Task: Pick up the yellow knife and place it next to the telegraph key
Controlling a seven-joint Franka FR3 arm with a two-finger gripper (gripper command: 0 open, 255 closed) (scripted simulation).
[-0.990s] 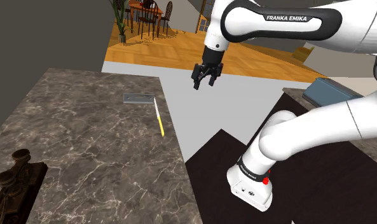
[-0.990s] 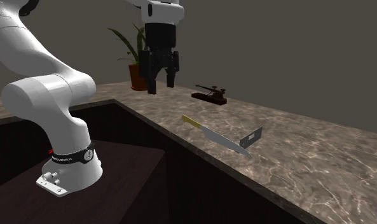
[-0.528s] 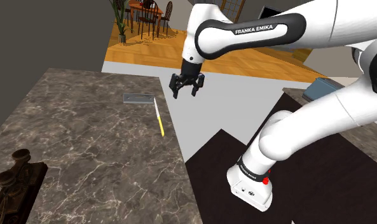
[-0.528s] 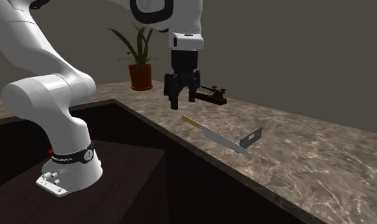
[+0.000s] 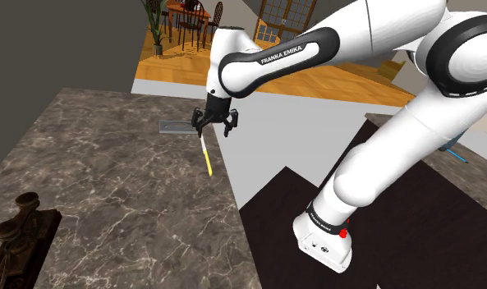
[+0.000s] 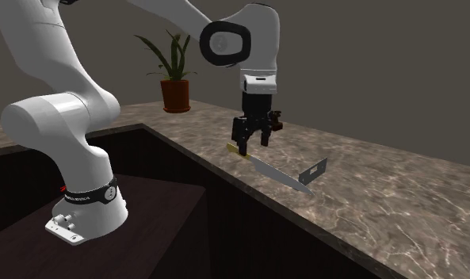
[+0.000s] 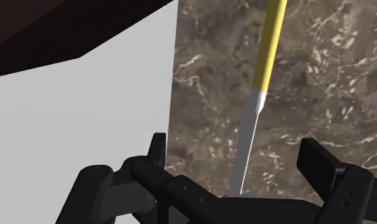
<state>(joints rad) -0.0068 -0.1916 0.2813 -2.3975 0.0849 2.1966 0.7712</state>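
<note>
**Marble-patterned tabletop: knife, key, open jaws**

Dark tabletop (image 5: pixel 110 197) with white veins. Items listed across the shoulder view, from its left:

- Telegraph key (image 5: pixel 20 226) — dark fittings on a dark base, at the near left corner.
- Flat grey plate (image 5: pixel 177 126) — on the far side.
- Knife (image 5: pixel 206 156) — yellow handle, grey blade. It lies flat near the tabletop's right edge, with the blade tip just beside the plate, well apart from the telegraph key.
- Jaws — black, open, pointing down over the knife's blade end, holding nothing.
- White arm (image 5: pixel 315 49) — arches over from the dark stand (image 5: pixel 414 246) at lower right.

Wrist view: the blade runs between the two fingers (image 7: pixel 158 149), which stand apart and clear of it, with the handle beyond.

Second exterior view: a potted plant (image 6: pixel 176 75) at left, and the jaws above where handle meets blade.
</note>
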